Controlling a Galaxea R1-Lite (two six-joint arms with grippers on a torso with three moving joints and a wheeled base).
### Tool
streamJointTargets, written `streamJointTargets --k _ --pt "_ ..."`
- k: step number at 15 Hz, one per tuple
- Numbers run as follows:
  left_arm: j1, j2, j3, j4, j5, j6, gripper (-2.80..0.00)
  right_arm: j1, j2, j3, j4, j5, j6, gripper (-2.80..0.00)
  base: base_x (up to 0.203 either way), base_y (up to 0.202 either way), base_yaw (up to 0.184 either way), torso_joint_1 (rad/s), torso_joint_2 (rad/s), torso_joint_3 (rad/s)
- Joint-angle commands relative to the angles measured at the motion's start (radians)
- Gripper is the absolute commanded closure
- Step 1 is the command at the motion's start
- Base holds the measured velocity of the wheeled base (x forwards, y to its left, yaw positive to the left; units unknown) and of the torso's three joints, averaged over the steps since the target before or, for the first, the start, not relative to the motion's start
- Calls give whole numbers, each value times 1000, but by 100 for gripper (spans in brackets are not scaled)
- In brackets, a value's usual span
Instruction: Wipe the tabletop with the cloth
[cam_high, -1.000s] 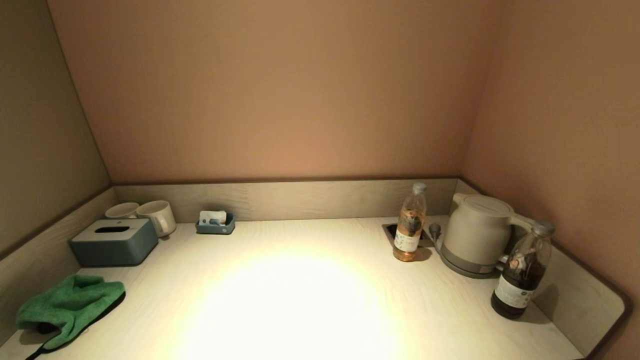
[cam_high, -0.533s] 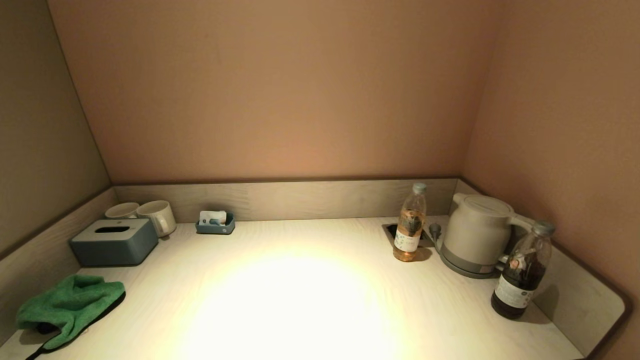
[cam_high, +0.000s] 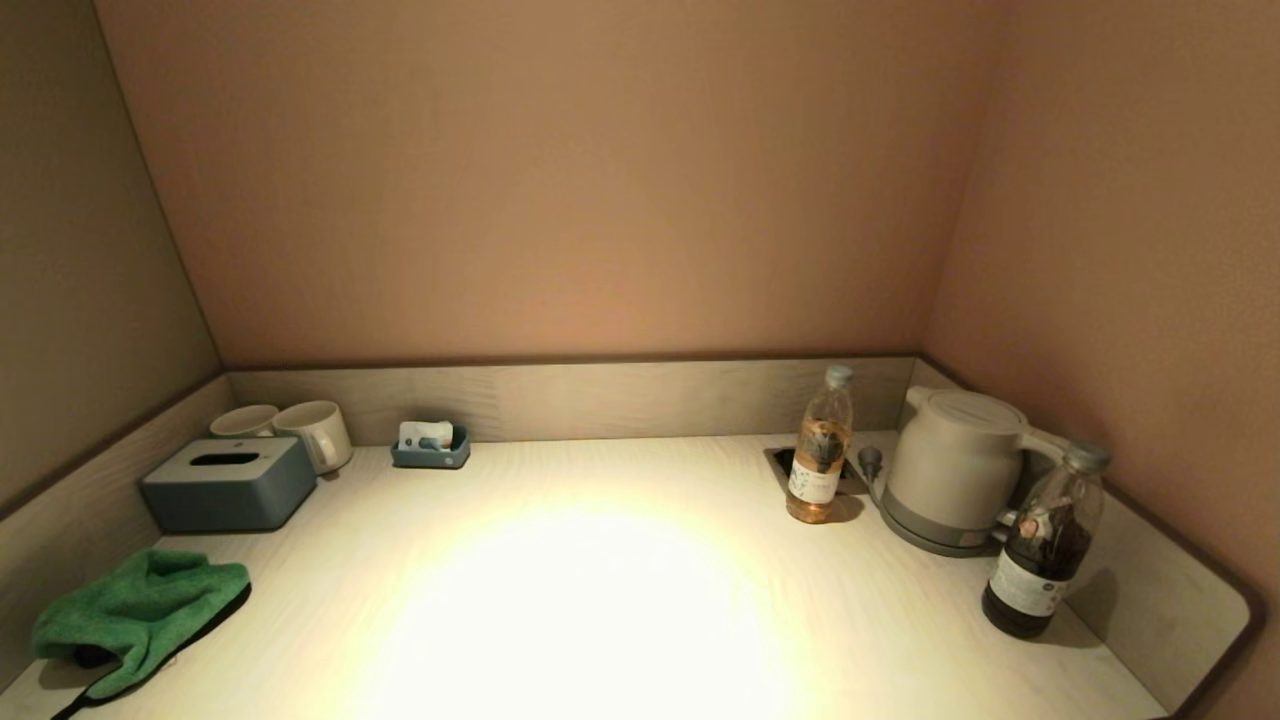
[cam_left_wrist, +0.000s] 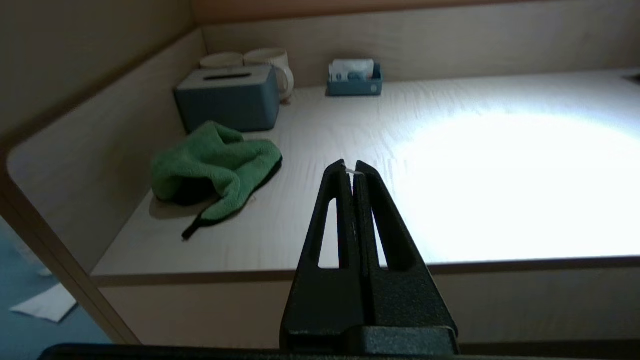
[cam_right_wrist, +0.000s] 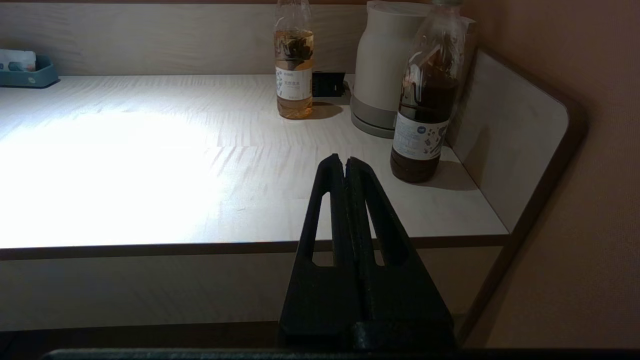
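Observation:
The green cloth (cam_high: 140, 615) lies crumpled at the near left corner of the pale wood-grain tabletop (cam_high: 600, 600), in front of the tissue box. It also shows in the left wrist view (cam_left_wrist: 215, 167). Neither arm shows in the head view. My left gripper (cam_left_wrist: 351, 167) is shut and empty, held before the table's front edge, to the right of the cloth. My right gripper (cam_right_wrist: 345, 161) is shut and empty, held before the front edge near the right end, close to the dark bottle.
A grey-blue tissue box (cam_high: 228, 483), two mugs (cam_high: 315, 432) and a small blue tray (cam_high: 431, 447) stand at the back left. A pale tea bottle (cam_high: 820, 448), a kettle (cam_high: 955, 468), a socket cutout (cam_high: 785, 460) and a dark bottle (cam_high: 1045, 545) stand at the right. A raised rim (cam_high: 1160, 600) bounds three sides.

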Motion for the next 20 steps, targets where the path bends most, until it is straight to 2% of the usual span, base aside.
streamJointTargets --k 1,7,20 --pt "0 -1 -1 21 -14 -1 0 1 1 0 -1 0 0 0 0 0 0 0 0 0" --pt "0 -1 1 19 -12 -33 0 1 1 0 -1 0 0 0 0 0 0 0 0 0" --pt "0 -1 1 19 -12 -33 0 1 1 0 -1 0 0 0 0 0 0 0 0 0"
